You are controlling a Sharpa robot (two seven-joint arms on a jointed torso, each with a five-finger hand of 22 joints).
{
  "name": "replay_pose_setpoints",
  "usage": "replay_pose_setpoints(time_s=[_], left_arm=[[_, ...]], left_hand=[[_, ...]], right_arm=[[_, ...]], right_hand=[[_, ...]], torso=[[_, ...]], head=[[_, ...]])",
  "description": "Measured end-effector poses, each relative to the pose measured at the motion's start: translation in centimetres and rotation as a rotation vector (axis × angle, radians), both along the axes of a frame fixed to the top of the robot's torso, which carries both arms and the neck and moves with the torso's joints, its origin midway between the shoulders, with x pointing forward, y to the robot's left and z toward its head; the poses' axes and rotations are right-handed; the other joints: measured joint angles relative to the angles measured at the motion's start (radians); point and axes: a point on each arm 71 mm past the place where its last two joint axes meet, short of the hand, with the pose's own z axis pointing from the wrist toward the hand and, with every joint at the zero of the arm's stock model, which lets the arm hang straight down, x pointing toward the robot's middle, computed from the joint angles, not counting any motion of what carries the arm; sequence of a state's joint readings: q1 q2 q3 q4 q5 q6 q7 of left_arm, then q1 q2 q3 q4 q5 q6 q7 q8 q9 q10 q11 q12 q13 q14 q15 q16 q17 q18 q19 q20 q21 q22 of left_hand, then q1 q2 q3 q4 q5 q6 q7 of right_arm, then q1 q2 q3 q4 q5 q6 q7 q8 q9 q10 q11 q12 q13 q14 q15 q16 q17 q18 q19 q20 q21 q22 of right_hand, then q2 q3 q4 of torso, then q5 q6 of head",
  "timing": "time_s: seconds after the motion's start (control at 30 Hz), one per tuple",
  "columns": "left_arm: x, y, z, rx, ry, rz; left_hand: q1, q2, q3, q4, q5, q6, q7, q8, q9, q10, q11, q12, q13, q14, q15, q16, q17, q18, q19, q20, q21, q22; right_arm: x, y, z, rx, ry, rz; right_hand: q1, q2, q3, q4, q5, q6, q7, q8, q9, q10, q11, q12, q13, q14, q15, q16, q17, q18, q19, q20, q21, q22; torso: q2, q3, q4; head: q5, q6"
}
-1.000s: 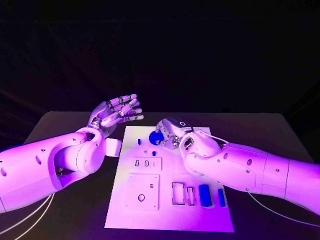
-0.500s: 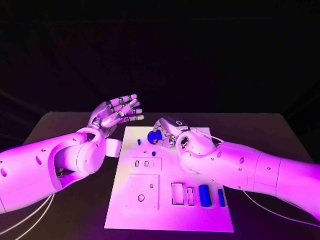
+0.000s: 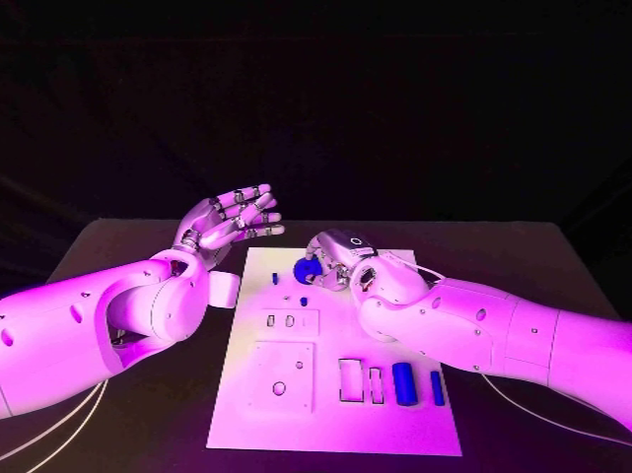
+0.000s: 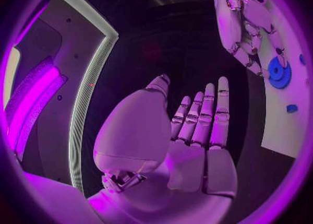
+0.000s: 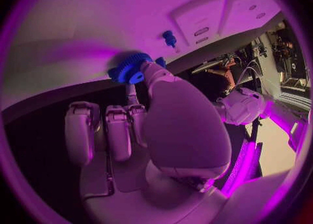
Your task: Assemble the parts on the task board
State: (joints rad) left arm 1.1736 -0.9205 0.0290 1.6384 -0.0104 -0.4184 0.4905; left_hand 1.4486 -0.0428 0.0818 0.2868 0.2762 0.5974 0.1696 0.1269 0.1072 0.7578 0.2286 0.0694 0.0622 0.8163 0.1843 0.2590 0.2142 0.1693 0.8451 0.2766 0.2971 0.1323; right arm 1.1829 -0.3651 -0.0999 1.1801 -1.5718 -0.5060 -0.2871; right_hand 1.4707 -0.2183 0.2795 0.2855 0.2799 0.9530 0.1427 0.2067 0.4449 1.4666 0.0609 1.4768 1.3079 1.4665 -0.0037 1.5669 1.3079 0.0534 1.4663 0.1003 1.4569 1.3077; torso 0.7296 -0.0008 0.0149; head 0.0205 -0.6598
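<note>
Centrally, task board [image 3: 347, 414]: white plate lying flat on the middle of the black table [image 3: 131, 251], long axis running from 12 to 6 o'clock in the head view.
Blue gear [image 3: 308, 271]: round toothed part on the board's far end, toward 12 o'clock from the board's centre; also seen in the right wrist view [image 5: 132, 67] and the left wrist view [image 4: 279, 72].
Small blue peg [image 3: 305, 302]: stands on the board just at 6 o'clock from the gear; in the right wrist view [image 5: 169, 38] it is apart from the gear.
Blue bars [image 3: 404, 384]: two upright-lying strips near the board's near end, at about 5 o'clock from its centre, beside two pale rectangular recesses [image 3: 353, 380].
Raised white blocks [image 3: 285, 321]: a slotted block at the board's centre and a larger square block with holes at 7 o'clock from it.
Right hand [image 3: 343, 258]: curled down over the far end of the board, thumb and a fingertip [image 5: 148, 69] touching the gear's rim; the other fingers lie side by side, bent inward. Whether the gear is lifted off the board, cannot tell.
Left hand [image 3: 228, 223]: raised off the table at 10 o'clock from the board's far end, palm facing sideways, fingers [image 4: 203, 114] straight and slightly apart, holding nothing.
</note>
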Motion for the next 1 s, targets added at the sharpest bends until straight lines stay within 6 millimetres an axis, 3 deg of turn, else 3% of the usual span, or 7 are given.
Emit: replay_pose_setpoints(time_s=[0.47, 0.77, 1.0], left_arm=[[0.01, 0.08, -0.01, 0.001, 0.000, 0.002], [0.03, 0.07, -0.02, 0.001, 0.001, 0.002], [0.04, 0.09, -0.02, 0.001, 0.001, 0.002]], left_hand=[[0.000, 0.000, 0.000, 0.000, 0.000, 0.000, 0.000, 0.000, 0.000, 0.000, 0.000, 0.000, 0.000, 0.000, 0.000, 0.000, 0.000, 0.000, 0.000, 0.000, 0.000, 0.000], [0.000, 0.000, 0.000, 0.000, 0.000, -0.004, 0.004, 0.000, 0.000, 0.000, 0.000, 0.000, 0.000, -0.004, 0.004, 0.000, 0.001, 0.000, -0.004, 0.004, 0.000, 0.000], [0.000, 0.000, 0.000, 0.000, 0.000, -0.004, 0.004, 0.000, 0.000, -0.004, -0.004, 0.000, 0.000, -0.004, 0.004, 0.000, 0.001, 0.000, -0.004, 0.004, 0.000, 0.000]], right_arm=[[-0.49, -0.15, -0.11, 0.016, -0.002, 0.004], [-0.52, -0.14, -0.08, 0.024, -0.003, 0.005], [-0.48, -0.23, -0.11, 0.029, 0.002, 0.004]], right_hand=[[-0.006, -0.001, 0.000, 0.000, 0.000, 0.000, 0.000, -0.002, 0.000, 0.000, 0.000, 0.000, 0.000, 0.000, 0.000, 0.000, 0.000, 0.000, 0.000, 0.000, -0.003, 0.000], [-0.051, -0.018, 0.006, 0.000, 0.001, -0.025, 0.011, -0.027, -0.007, 0.000, 0.000, -0.019, 0.000, 0.000, 0.000, 0.000, 0.000, 0.000, 0.000, 0.000, -0.015, 0.000], [-0.075, -0.014, 0.001, 0.004, 0.001, -0.039, 0.015, -0.038, -0.013, 0.000, 0.007, -0.026, 0.000, 0.000, 0.000, 0.000, 0.000, 0.000, 0.000, 0.000, -0.019, 0.000]], torso=[[0.000, 0.0009, 0.0009], [0.000, 0.0005, 0.0003], [0.000, -0.0001, 0.0016]], head=[[0.005, -0.001], [0.005, 0.000], [0.003, 0.000]])
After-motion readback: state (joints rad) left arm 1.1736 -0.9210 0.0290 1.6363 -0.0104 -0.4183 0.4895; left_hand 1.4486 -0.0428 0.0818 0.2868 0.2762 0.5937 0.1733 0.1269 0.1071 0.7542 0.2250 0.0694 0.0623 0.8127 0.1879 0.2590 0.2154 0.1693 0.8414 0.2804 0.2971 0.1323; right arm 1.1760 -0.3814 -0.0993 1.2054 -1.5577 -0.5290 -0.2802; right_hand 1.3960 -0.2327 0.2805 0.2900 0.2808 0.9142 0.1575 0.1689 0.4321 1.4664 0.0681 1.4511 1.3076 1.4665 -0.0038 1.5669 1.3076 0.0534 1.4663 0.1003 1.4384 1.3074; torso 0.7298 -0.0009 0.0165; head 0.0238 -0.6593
